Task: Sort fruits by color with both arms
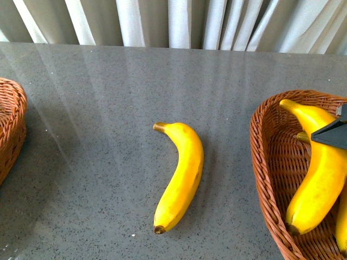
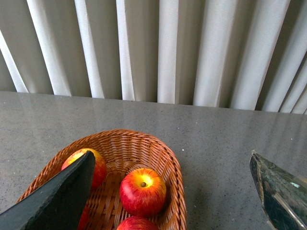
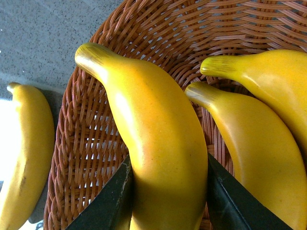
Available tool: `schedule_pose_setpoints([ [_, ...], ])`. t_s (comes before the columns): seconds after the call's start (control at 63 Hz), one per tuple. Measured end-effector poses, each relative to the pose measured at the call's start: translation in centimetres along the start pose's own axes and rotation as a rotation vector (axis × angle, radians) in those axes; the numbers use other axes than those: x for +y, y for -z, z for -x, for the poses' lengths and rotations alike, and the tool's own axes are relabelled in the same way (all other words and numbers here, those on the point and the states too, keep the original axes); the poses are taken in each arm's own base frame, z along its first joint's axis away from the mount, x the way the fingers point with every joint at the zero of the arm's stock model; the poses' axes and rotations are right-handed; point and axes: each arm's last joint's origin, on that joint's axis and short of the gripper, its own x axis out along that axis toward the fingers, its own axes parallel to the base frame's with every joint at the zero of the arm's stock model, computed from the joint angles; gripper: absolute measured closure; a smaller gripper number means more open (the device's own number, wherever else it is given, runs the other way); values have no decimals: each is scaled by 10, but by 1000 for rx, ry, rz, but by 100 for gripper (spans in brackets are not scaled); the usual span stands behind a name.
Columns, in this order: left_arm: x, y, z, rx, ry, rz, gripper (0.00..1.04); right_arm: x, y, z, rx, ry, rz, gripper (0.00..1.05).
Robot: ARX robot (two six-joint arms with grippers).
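Observation:
A yellow banana (image 1: 181, 176) lies on the grey table, middle front. My right gripper (image 1: 333, 134) is shut on another banana (image 1: 320, 173) over the right wicker basket (image 1: 268, 162). In the right wrist view the fingers (image 3: 110, 206) clamp that banana (image 3: 158, 139), with two more bananas (image 3: 249, 143) beside it in the basket (image 3: 81, 143). The table banana (image 3: 26, 153) shows outside the rim. My left gripper (image 2: 171, 158) is open and empty above the left basket (image 2: 168, 158), which holds at least four red apples (image 2: 142, 191).
The left basket's rim (image 1: 13, 124) shows at the front view's left edge. White curtains (image 1: 179, 21) hang behind the table's far edge. The table banana lies between the two baskets.

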Motion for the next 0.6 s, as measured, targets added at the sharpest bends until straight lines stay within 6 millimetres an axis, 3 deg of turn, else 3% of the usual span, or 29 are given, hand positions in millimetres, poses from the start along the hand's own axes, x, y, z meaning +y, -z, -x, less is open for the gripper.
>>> schedule_pose_setpoints([
  [0.191,0,0,0,0,0,0,9,4,1,1,7,2,10,27],
  [0.302,0,0,0,0,0,0,9,10,-1,11,10,-31,20,9],
  [0.461,0,0,0,0,0,0,9,35,-2,34,-2,-85,74,9],
  [0.604,0,0,0,0,0,0,9,75,2,45,14,-121,93,9],
])
